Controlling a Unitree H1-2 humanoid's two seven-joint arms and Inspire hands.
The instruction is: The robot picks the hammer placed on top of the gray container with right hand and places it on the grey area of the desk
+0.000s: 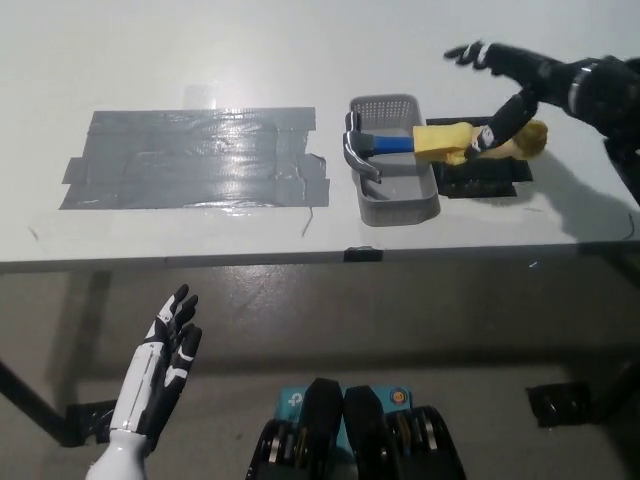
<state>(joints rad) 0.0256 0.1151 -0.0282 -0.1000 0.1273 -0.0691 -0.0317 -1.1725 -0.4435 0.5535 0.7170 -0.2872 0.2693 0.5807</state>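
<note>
Head view: right hand fingers spread over hammer, possibly touching; wrist cut off.

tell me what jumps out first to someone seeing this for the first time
The hammer, yellow-wrapped on its handle, lies across the gray container at the table's right, with the black right robot hand spread open just above its handle. A big patch of grey tape covers the table's left, and the white left robot hand hangs open below the table edge.

Gray container borders the otherwise open grey tape area.
</note>
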